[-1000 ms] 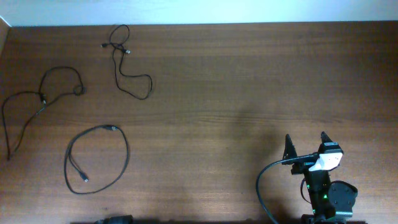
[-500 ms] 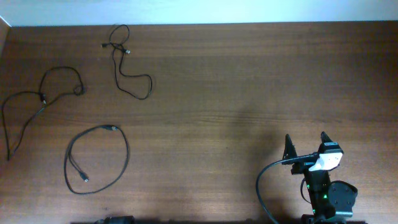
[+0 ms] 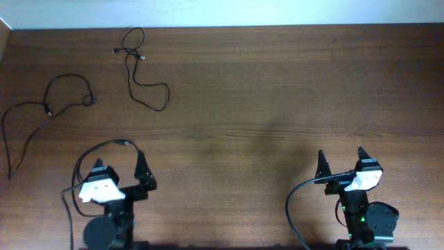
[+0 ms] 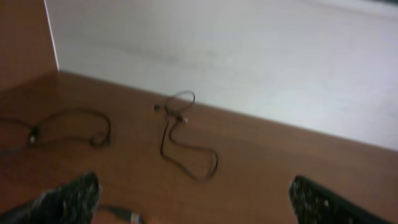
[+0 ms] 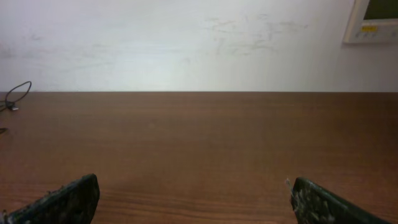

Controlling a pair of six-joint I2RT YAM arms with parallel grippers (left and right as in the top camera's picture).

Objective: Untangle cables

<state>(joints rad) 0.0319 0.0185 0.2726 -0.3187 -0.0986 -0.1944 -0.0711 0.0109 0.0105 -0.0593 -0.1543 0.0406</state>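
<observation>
The cables [image 3: 129, 69] lie apart, seemingly untangled already; left pincer [image 3: 119, 163] and right pincer [image 3: 341, 154] hover spread, empty; probably nothing left to separate.

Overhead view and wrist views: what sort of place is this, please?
Probably an indoor robotics lab or test bench: a wooden table against a plain white wall, a left arm and a right arm at its near edge, and a small control panel on the wall.

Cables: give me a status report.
Left hand open, empty. Right hand open, empty. Three cables lie apart on left side, no knot seen. Left hand hides part of nearest loop.
</observation>
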